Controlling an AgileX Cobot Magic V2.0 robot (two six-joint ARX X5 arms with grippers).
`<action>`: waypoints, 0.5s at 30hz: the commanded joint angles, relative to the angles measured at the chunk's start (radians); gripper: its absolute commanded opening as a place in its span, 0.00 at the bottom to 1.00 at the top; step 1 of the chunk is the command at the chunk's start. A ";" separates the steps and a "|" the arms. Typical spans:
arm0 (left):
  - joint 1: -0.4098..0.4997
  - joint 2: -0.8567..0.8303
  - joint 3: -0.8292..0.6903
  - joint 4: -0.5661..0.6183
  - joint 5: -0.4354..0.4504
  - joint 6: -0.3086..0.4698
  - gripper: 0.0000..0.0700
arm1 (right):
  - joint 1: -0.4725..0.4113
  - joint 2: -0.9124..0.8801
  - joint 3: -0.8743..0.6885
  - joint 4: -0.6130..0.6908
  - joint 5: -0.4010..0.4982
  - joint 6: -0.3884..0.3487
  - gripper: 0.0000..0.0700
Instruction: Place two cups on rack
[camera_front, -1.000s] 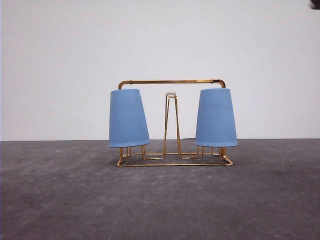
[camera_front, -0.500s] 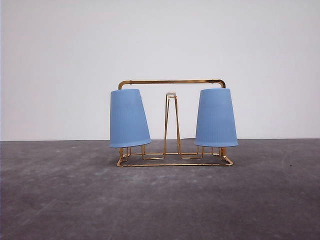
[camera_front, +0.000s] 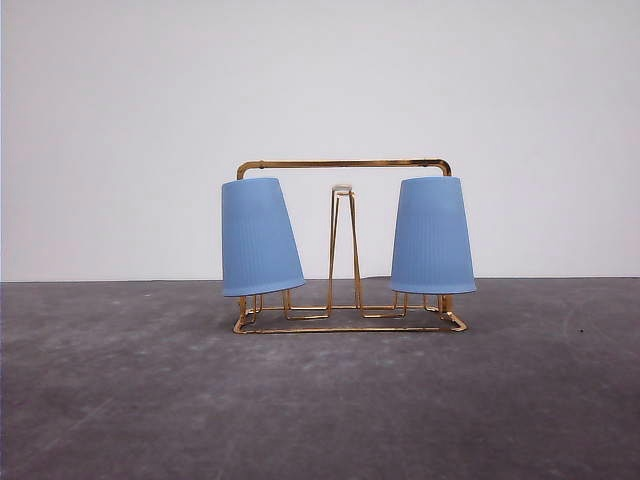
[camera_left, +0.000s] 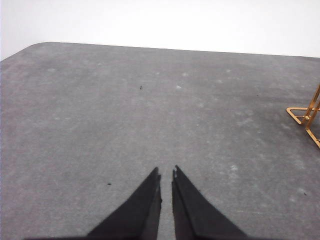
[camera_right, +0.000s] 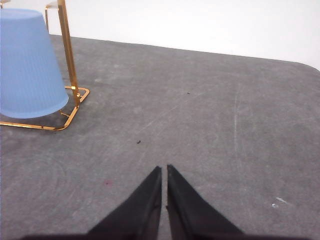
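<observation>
Rack: the thin gold wire rack (camera_front: 344, 245) with a rectangular handle frame stands on the grey table (camera_front: 320, 400), base flat; its middle prong is bare, with a pale cap on top.
Left cup: a light blue ribbed plastic cup (camera_front: 260, 237) hangs upside down on the rack's left end, leaning a little, rim near the rack's base.
Right cup: its twin (camera_front: 432, 235) sits upside down on the rack's right end, nearly upright.
Left gripper: the black left gripper (camera_left: 166, 175) has fingers nearly together, holding nothing, off the rack's corner (camera_left: 306, 116).
Right gripper: the black right gripper (camera_right: 164, 171) is likewise closed and empty, apart from the rack.
</observation>
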 joint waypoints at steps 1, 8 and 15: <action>0.002 -0.002 -0.015 -0.005 0.000 0.000 0.03 | 0.000 0.000 -0.004 0.016 0.004 -0.003 0.02; 0.002 -0.002 -0.015 -0.005 0.000 0.000 0.03 | 0.000 0.000 -0.003 0.017 0.003 -0.003 0.02; 0.002 -0.002 -0.015 -0.005 0.000 0.000 0.03 | 0.000 0.000 -0.003 0.017 0.003 -0.003 0.02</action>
